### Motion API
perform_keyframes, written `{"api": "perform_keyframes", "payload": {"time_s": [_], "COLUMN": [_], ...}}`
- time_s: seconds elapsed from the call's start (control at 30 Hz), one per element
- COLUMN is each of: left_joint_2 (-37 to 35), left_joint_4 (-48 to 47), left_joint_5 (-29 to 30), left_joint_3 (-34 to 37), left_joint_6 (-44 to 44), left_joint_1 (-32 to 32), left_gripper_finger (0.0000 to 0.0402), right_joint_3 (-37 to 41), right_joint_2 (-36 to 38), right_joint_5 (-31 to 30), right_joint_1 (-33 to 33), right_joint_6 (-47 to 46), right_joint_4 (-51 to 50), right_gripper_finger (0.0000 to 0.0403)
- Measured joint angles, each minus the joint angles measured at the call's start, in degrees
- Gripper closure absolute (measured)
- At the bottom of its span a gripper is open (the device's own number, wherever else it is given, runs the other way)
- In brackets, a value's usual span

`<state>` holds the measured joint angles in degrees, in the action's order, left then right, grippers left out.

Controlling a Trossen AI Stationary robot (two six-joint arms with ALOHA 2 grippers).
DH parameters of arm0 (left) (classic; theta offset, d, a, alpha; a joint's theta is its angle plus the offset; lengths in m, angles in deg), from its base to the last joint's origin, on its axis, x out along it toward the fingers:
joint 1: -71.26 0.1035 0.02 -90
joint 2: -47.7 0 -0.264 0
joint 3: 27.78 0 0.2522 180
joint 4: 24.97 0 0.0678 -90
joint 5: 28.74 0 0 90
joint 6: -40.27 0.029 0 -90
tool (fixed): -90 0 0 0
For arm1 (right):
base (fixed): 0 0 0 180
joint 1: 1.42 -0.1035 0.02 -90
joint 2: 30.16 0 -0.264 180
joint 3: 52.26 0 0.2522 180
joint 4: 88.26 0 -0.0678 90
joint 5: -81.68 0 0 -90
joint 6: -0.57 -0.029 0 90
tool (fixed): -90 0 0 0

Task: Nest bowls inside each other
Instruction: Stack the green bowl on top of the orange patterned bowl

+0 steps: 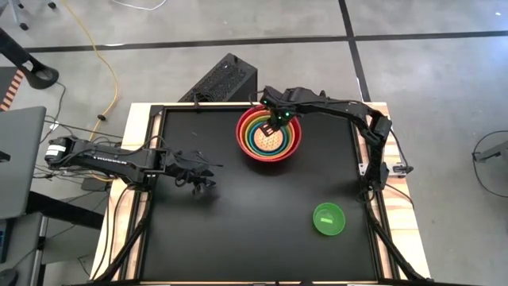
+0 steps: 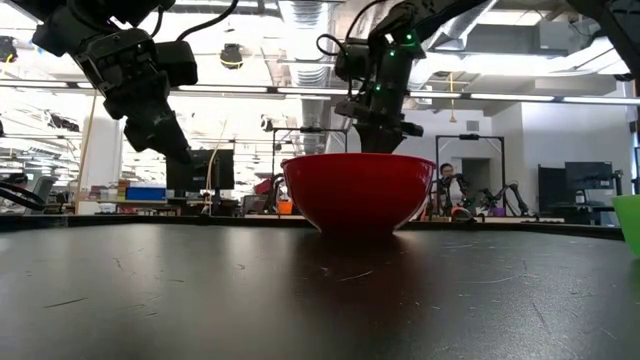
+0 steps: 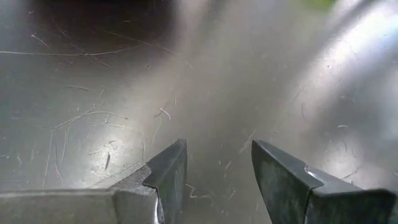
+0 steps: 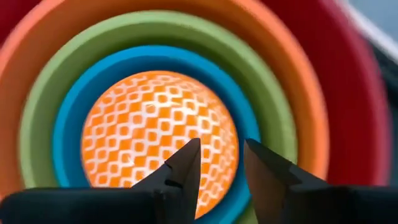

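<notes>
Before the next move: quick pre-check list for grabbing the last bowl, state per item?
1. Stack: red bowl holds the orange, lime-green and blue bowls, with an orange-patterned item innermost: ok.
2. Right gripper over the stack, fingers apart, nothing between them: ok.
3. Bright green bowl alone on the table, near the right arm's side, not yet nested: not ok.
4. Path from stack to green bowl bare of other things in the high view: ok.
5. Left gripper open, empty, above bare table away from the bowls: ok.
6. Green bowl upright: ok.

glossy plastic bowls (image 1: 269,135), scratched shiny table (image 1: 238,222)
</notes>
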<state>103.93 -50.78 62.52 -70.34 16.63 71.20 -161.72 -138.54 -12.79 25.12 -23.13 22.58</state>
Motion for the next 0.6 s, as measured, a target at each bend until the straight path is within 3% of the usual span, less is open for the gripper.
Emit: {"api": "perform_keyframes", "payload": {"time_s": [0.17,0.37,0.6], "left_joint_2": [0.0,0.0,0.0], "left_joint_4": [0.0,0.0,0.0], "left_joint_5": [0.0,0.0,0.6], "left_joint_3": [0.0,0.0,0.0], "left_joint_6": [0.0,0.2,1.5], "left_joint_1": [0.0,0.0,0.0], "left_gripper_finger": [0.0233,0.0233,0.0233], "right_joint_3": [0.2,0.5,0.5], "right_joint_2": [0.0,1.3,9.2], "right_joint_5": [-8.2,-4.4,0.1], "right_joint_1": [-2.3,-5.6,-14.1], "right_joint_6": [-1.6,-1.7,-1.8], "right_joint_4": [-0.6,-1.8,-8.2], "right_gripper_finger": [0.0312,0.0391,0.0364]}}
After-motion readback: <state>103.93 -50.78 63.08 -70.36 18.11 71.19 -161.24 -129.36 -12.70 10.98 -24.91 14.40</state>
